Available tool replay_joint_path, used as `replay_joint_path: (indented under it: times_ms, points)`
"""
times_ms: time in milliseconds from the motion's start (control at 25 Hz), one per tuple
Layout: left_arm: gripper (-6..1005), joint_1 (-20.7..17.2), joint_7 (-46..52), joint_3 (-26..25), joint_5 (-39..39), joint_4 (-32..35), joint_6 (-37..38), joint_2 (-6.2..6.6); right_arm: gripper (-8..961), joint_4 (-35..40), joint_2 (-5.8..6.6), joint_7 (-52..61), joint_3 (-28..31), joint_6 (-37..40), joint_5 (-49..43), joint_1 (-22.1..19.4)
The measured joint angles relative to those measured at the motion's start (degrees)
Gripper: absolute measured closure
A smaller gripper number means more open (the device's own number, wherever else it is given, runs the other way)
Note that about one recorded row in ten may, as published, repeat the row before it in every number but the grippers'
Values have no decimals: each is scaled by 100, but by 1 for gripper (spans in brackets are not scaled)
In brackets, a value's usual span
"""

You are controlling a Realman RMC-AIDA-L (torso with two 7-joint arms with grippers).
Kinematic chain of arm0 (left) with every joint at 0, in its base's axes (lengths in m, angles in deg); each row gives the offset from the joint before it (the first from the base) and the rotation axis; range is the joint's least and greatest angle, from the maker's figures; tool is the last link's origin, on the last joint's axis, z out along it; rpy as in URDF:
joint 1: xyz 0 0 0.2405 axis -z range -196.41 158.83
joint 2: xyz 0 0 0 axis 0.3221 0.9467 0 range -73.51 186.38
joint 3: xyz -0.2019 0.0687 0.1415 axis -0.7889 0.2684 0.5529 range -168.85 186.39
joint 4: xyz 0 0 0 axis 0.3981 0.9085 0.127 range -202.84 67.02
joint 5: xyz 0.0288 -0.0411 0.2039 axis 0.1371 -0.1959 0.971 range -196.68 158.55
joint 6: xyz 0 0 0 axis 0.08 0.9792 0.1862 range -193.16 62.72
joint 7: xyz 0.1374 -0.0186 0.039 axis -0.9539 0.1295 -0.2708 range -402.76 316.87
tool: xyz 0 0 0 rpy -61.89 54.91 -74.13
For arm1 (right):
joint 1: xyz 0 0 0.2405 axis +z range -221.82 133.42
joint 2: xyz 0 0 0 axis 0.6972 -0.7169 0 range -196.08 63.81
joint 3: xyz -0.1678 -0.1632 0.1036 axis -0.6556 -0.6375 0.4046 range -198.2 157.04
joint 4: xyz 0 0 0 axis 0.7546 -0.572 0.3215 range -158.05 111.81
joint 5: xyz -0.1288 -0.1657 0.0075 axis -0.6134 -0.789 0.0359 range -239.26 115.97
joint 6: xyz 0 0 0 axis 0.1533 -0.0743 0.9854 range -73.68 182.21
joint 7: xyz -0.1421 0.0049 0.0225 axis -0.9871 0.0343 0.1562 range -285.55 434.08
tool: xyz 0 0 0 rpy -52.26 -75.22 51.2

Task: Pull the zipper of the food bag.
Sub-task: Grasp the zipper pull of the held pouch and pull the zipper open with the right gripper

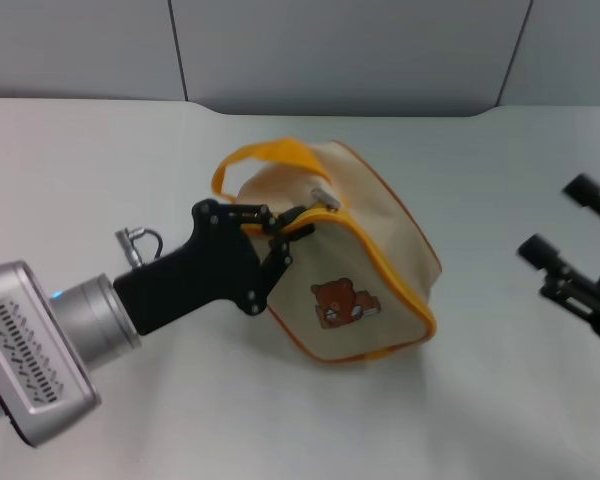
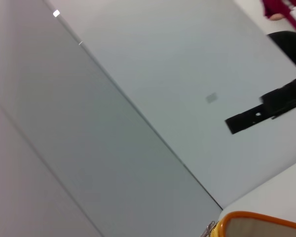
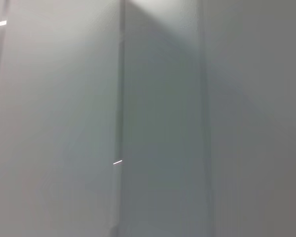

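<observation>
The bag [image 1: 355,270] lies on its side near the middle of the table [image 1: 100,160], its bear face turned toward the robot and tipped a little upward, so the zipper [image 1: 325,222] runs along the top edge where an arm can reach it. Its long axis runs from about 10 o'clock to 4 o'clock, with the handle [image 1: 265,155] arching off the 10 o'clock end. The left gripper [image 1: 292,232] comes in from 8 o'clock and sits at the bag's near upper corner, its fingers drawn close on the zipper band there; whether they pinch the silver tab [image 1: 323,194], which shows just beyond them, I cannot tell. That low, slanting approach probably lines the arm up to drag along the band. The right gripper [image 1: 570,255] hangs at 3 o'clock, well apart from the bag, spread and moving.
</observation>
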Motion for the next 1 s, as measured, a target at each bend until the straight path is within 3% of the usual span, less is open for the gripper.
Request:
replay_joint_path:
  times_ms: [320,440,520,560,600,640,760,1000]
  points:
    - [924,170,-4,222,31,462,93,0,122,-584,-14,-1172,325,-407,703,-154]
    - [925,177,-45,421,31,598,98,0,122,-944,-18,-2111,270,-622,658,-36]
    - [925,177,-177,550,31,646,88,0,122,-1341,-25,-3167,224,-817,613,59]
    - [925,177,-289,632,31,680,100,0,122,-1886,-37,-4506,201,-1088,594,164]
    - [925,177,-289,632,31,680,100,0,122,-2114,-40,-5106,199,-1229,593,206]
    - [926,176,-310,657,31,692,109,0,122,-2114,-40,-5106,199,-1229,593,206]
    - [926,176,-292,681,10,716,111,0,122,-2715,-45,-6686,192,-1711,588,330]
    - [928,181,-281,662,-27,690,110,0,121,-3116,-47,-7607,134,-2203,327,397]
